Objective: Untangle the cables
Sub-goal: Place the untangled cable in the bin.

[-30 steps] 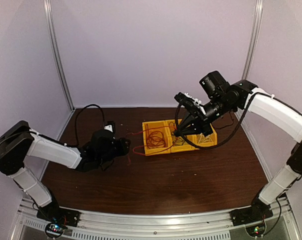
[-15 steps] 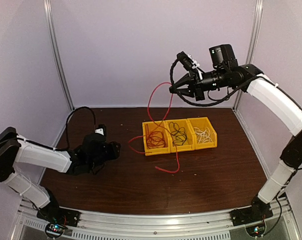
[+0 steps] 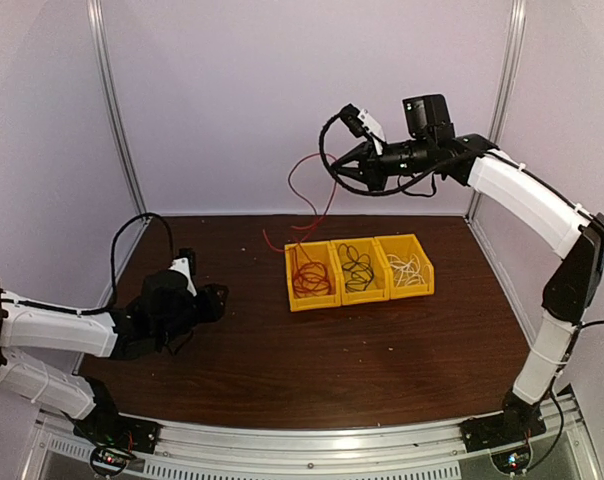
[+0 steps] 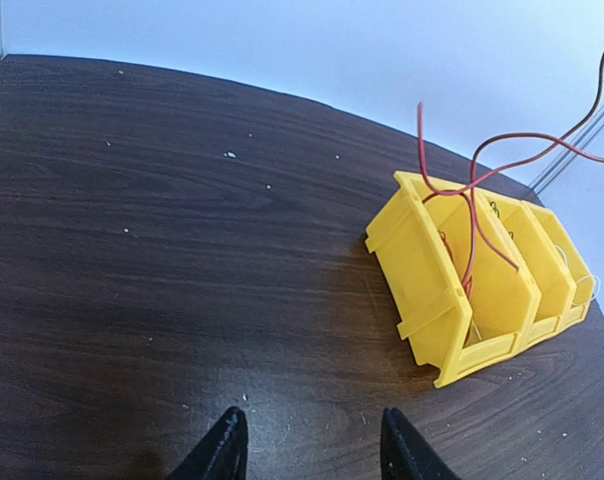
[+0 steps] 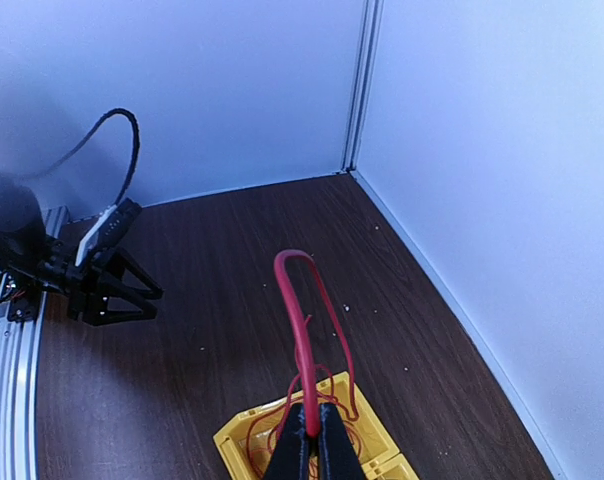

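Above the brown table (image 3: 332,370), upper centre, the right gripper (image 3: 338,170) pinches the red cable (image 5: 304,340), which hangs beneath; left gripper (image 4: 307,445) spread.

table (image 4: 132,250): matt dark wood | bins (image 4: 414,262): smooth yellow plastic | red cable (image 5: 301,340): glossy

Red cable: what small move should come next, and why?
Probably raise the right tool a little higher: it is shut on the red cable, whose lower loops lie in the left yellow bin, not yet clear of it.

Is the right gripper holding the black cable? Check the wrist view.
No, the right gripper is shut on the red cable above the yellow bins.
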`<state>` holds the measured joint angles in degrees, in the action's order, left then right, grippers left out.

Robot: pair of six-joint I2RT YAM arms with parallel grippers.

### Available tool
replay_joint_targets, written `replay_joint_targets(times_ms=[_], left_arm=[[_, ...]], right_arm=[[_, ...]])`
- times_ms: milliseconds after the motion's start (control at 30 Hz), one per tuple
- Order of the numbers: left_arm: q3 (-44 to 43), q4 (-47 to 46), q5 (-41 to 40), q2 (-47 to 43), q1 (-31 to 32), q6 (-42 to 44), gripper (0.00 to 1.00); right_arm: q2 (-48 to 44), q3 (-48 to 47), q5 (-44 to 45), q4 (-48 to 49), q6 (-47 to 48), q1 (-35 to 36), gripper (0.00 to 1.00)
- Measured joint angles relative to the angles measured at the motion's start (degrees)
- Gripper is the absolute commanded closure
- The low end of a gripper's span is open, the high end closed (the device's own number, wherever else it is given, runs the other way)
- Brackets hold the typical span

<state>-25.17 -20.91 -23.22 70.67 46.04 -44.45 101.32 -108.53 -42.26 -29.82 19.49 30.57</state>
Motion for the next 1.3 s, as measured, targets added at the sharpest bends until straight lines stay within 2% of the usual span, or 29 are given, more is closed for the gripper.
replay_joint_targets(times_ms=[433,633,833,967,1067,1300], left_arm=[[1.33,0.83,0.07,-0.31,0.0,0.0,0.52],[0.26,-2.03,0.57,5.44,-0.13,0.26,0.46],[-10.8,-6.32,6.27,19.74,-1.88,1.01,0.46],[-18.14,-9.31,9.55,26.01,-2.89,1.33,0.46],[-22.14,-8.94,9.75,28.81,-3.54,0.39,0.5],[-22.58,-7.69,10.05,29.46,-5.53,-2.91,0.58]], right_arm=[[6.03,0.28,4.17,3.34,-1.9,-1.57,1.0],[6.03,3.28,6.38,5.73,-1.99,-3.54,1.0],[6.03,6.01,7.21,5.88,-1.92,-4.24,1.0],[5.97,6.05,7.23,6.08,-1.92,-4.24,1.0],[5.88,6.34,7.21,6.14,-1.9,-4.24,1.0],[5.27,7.98,7.21,6.08,-1.9,-4.24,1.0]])
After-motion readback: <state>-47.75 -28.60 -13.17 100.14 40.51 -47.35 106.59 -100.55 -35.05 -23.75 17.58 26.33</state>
